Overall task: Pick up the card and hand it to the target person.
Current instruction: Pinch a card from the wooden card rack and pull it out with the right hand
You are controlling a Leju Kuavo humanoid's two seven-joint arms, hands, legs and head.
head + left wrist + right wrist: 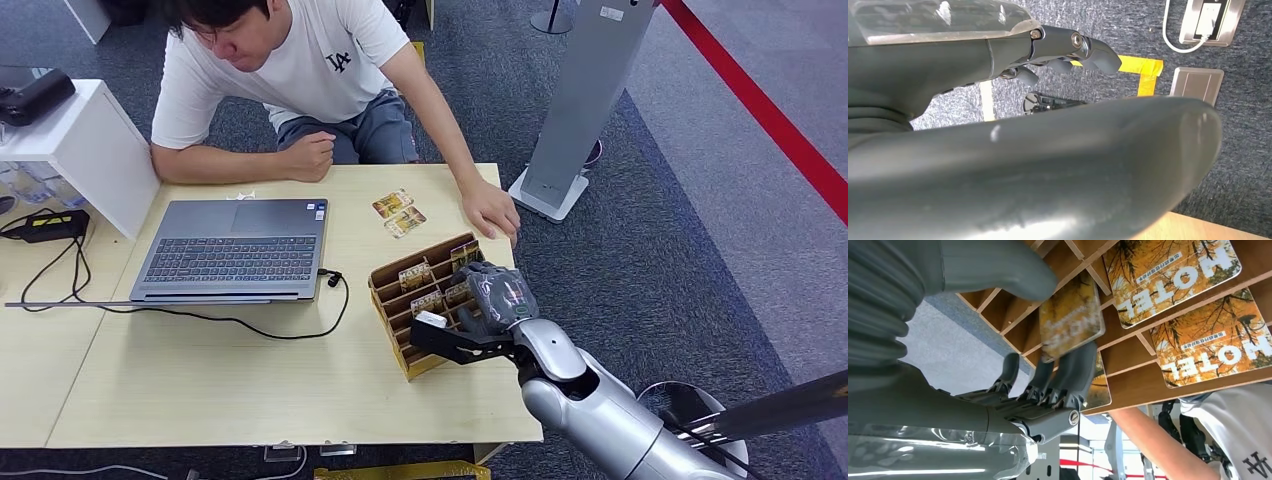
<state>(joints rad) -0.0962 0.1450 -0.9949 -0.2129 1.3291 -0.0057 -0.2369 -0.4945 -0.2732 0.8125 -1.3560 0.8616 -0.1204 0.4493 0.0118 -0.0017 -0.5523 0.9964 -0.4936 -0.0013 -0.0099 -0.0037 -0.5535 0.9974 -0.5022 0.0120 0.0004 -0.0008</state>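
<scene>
A wooden card rack (424,363) stands at the table's right edge with several orange "HOTEL" cards (414,273) in its slots. My right hand (497,294) is over the rack's right side. In the right wrist view its thumb (1013,271) and fingers (1074,371) pinch one orange card (1071,319), which sits tilted at a slot of the rack (1133,381). The person (300,60) sits across the table, one hand (492,212) resting on the tabletop just beyond the rack. My left hand (1068,50) hangs over the carpet, holding nothing.
Two loose cards (398,213) lie on the table between the rack and the person. An open laptop (235,250) with a black cable (300,325) takes up the table's left half. A grey pillar stand (575,110) rises to the right of the table.
</scene>
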